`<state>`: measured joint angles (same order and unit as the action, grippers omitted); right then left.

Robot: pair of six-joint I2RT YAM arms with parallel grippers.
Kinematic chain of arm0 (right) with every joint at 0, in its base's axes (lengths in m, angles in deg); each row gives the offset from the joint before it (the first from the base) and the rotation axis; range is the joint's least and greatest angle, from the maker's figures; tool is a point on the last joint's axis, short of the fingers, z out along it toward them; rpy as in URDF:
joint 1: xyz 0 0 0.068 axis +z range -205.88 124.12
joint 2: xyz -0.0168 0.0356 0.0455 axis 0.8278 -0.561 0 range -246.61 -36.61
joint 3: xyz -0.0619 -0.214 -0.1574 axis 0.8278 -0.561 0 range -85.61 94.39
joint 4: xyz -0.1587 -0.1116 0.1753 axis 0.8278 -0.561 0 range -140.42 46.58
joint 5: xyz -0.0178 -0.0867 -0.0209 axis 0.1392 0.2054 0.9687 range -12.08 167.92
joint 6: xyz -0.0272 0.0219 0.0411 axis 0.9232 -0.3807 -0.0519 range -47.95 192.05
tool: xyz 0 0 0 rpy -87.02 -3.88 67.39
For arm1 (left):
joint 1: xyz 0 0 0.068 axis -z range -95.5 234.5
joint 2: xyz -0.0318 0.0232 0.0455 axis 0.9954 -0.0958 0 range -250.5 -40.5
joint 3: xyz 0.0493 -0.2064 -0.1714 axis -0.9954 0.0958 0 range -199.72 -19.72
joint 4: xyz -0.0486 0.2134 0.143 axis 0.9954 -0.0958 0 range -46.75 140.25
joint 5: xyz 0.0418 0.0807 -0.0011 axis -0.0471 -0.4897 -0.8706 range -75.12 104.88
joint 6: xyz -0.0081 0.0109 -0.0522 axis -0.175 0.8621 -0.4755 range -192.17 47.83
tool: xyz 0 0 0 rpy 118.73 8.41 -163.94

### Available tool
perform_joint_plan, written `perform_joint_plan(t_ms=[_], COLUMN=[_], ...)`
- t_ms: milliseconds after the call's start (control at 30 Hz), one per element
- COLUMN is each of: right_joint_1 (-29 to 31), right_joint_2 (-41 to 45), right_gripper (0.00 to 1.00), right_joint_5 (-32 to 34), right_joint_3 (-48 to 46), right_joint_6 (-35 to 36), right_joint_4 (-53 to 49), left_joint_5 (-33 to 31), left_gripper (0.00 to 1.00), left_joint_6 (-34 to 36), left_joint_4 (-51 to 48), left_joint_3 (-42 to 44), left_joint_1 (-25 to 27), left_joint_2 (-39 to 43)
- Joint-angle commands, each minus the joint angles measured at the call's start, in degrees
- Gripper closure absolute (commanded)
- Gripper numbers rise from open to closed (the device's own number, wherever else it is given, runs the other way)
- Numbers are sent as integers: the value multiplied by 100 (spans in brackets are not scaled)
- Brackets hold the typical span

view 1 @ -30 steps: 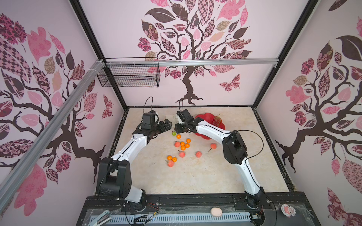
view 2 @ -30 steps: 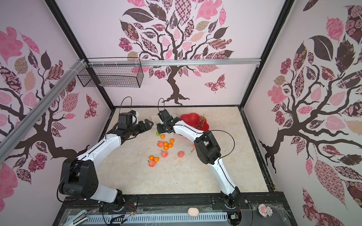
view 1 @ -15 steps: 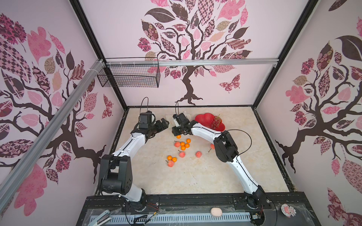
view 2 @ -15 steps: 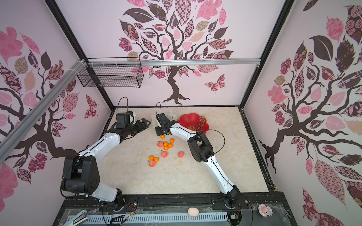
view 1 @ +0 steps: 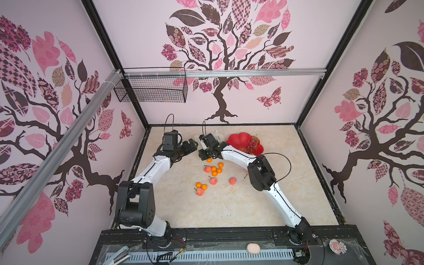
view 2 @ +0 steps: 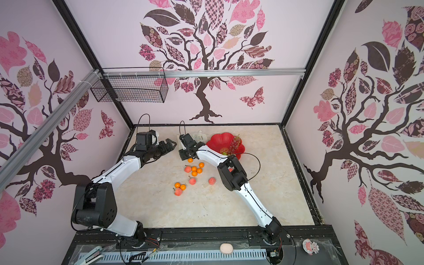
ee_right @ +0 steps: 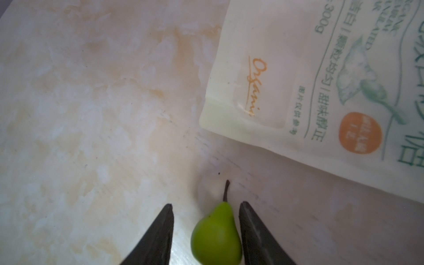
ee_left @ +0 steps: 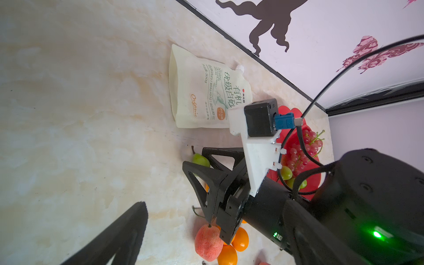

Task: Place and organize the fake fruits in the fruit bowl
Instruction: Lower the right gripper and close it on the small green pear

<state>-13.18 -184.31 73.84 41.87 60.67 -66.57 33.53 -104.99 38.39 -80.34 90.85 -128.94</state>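
Showing, in a top view, the right pincer (view 1: pixel 203 156) near the fruit bowl (view 1: pixel 238 140); left wrist view, it straddles a green pear (ee_left: pixel 200 160) on the tabletop (ee_left: pixel 91 114); right wrist view, jaws partly wide, one touching; closing off-centre may squirt the pear out.

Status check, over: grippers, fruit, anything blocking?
Right gripper open, straddling green pear on table, not yet clamped. Left gripper hovering beside it, jaws unclear. Fruit bowl holds grapes; tangerines and peaches loose on table. White pouch close by pear, not touching.
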Motion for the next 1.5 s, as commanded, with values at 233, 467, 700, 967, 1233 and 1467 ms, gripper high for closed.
perform_joint_plan(t_ms=[233,467,700,967,1233,1467], right_joint_1=[27,26,23,26,20,-7], right_joint_2=[-247,-216,-116,-42,27,336], right_gripper=[51,53,55,59,64,64], right_joint_5=[262,349,422,281,112,13], right_joint_3=[41,-63,-390,-704,-438,-321], right_joint_6=[14,13,46,-194,-241,-288], right_joint_4=[-247,-259,-195,80,-19,-84], left_joint_5=[112,173,199,209,230,235], left_gripper=[4,4,4,4,4,4], left_joint_6=[56,39,29,30,21,36], left_joint_4=[35,36,34,9,-9,-8], left_joint_3=[-61,-68,-85,-99,-129,-126], left_joint_1=[-21,-27,-40,-68,-105,-147], left_joint_2=[-102,-102,-91,-78,-76,-57])
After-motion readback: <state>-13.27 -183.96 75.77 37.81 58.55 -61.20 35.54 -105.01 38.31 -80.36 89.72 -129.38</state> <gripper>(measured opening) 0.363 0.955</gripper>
